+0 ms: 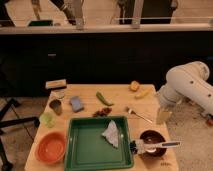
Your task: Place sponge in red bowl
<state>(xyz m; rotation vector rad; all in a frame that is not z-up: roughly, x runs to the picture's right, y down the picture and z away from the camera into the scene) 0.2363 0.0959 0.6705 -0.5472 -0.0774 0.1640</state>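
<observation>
A small flat blue pad (76, 103) that looks like the sponge lies on the left part of the wooden table (120, 95), beside a dark cup (55, 106). The red bowl (51, 147) sits empty at the table's front left corner, left of the green tray. My gripper (162, 116) hangs from the white arm (187, 85) at the table's right edge, far from both sponge and bowl, with nothing seen in it.
A green tray (90, 150) with a crumpled white cloth (113, 133) fills the front middle. A dark bowl with a utensil (152, 142) is at the front right. A tan block (56, 84), green pepper (104, 98), fork (139, 115), orange (134, 86), banana (142, 93) and green cup (47, 119) lie around.
</observation>
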